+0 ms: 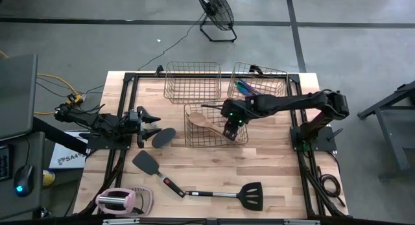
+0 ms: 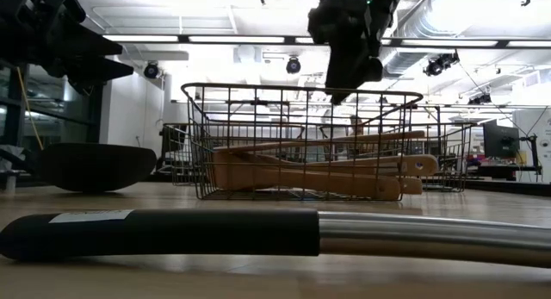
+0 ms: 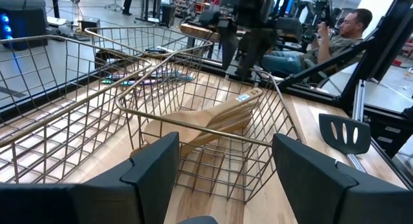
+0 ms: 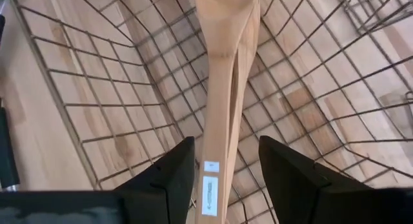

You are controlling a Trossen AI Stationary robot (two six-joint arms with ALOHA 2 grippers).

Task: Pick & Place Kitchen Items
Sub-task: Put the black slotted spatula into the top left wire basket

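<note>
High view: the right gripper (image 1: 231,131) hangs over the middle basket (image 1: 192,135), where the wooden utensils (image 1: 202,120) lie, while the left gripper (image 1: 150,124) waits spread by the black spoon (image 1: 163,137) near the bench's left edge. Right wrist view: its fingers (image 4: 168,175) stand apart and empty above the wooden handles (image 4: 222,88), so a drop looks finished. Next, I judge, comes a black spatula (image 1: 251,194) by the front edge.

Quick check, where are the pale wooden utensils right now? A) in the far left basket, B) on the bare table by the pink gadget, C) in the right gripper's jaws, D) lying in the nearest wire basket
D: the wooden utensils lie inside the middle wire basket, while the right gripper hangs above them, open and empty, as the right wrist view shows.
</note>
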